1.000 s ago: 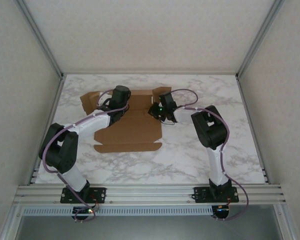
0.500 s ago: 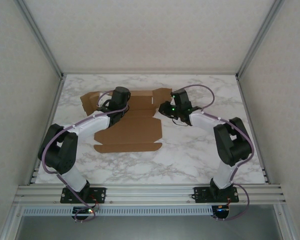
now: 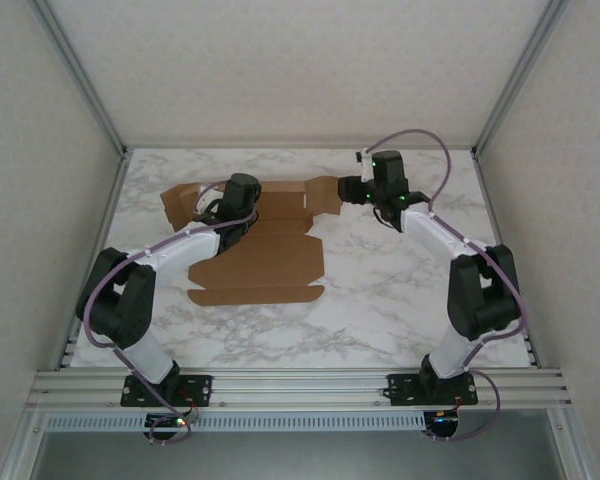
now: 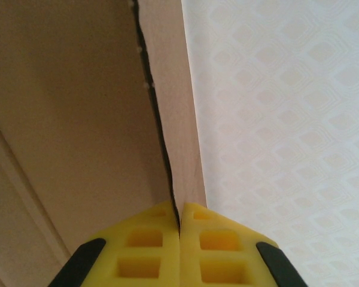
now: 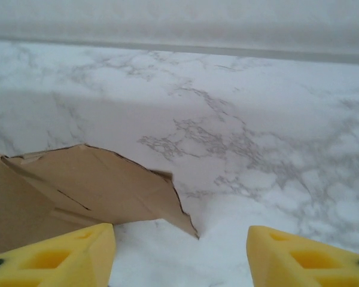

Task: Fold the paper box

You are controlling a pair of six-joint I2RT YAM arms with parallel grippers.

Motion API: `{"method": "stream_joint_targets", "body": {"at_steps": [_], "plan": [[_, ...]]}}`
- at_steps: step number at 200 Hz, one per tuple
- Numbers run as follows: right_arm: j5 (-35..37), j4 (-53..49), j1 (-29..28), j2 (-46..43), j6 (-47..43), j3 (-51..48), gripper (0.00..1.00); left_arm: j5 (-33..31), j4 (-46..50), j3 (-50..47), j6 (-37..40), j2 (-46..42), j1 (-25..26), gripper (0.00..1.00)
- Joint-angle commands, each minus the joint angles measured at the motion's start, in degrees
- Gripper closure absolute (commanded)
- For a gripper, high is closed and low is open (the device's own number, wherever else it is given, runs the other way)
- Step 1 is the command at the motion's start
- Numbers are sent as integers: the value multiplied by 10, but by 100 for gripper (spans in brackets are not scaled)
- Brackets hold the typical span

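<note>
The paper box (image 3: 262, 255) is a brown cardboard cutout lying mostly flat on the marble table, its flaps spread at the back. My left gripper (image 3: 227, 208) sits over the box's back left part. In the left wrist view its yellow fingertips (image 4: 179, 222) are pressed together on the thin edge of a raised cardboard panel (image 4: 78, 107). My right gripper (image 3: 352, 190) stands open at the box's back right flap (image 3: 325, 190). In the right wrist view that curled flap (image 5: 96, 185) lies just ahead of the left finger (image 5: 60, 257), with nothing between the jaws (image 5: 179, 263).
Bare marble table (image 3: 400, 300) lies to the right of and in front of the box. Patterned walls and an aluminium frame (image 3: 500, 110) enclose the table on three sides. The back wall's base (image 5: 179, 42) is close beyond the right gripper.
My right arm has swung from the box's right edge out to its back right flap, and its jaws have opened. The left arm and the box have stayed put.
</note>
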State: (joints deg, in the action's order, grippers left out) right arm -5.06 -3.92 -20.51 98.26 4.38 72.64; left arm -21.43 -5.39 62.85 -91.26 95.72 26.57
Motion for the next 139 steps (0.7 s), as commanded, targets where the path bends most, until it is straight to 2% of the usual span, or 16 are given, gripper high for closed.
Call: {"method": "stream_joint_targets", "body": {"at_steps": [1, 9, 38, 67, 97, 115, 139], "plan": [[-70, -32, -1, 32, -141, 48, 36, 21, 82, -26, 14, 13, 2, 100], [-72, -40, -1, 44, -154, 63, 32, 23, 81, -26, 14, 12, 2, 100], [-64, -83, 5, 97, -181, 129, 30, 28, 79, -29, 16, 12, -1, 100], [-129, -119, 7, 141, -206, 181, 31, 34, 76, -33, 18, 8, -6, 100], [-218, -181, 6, 170, -205, 227, 43, 40, 73, -32, 19, 6, -10, 100], [-225, -203, 6, 171, -191, 232, 54, 41, 72, -31, 19, 7, -11, 100], [-216, -213, 3, 156, -162, 218, 63, 42, 70, -32, 18, 7, -11, 100]]}}
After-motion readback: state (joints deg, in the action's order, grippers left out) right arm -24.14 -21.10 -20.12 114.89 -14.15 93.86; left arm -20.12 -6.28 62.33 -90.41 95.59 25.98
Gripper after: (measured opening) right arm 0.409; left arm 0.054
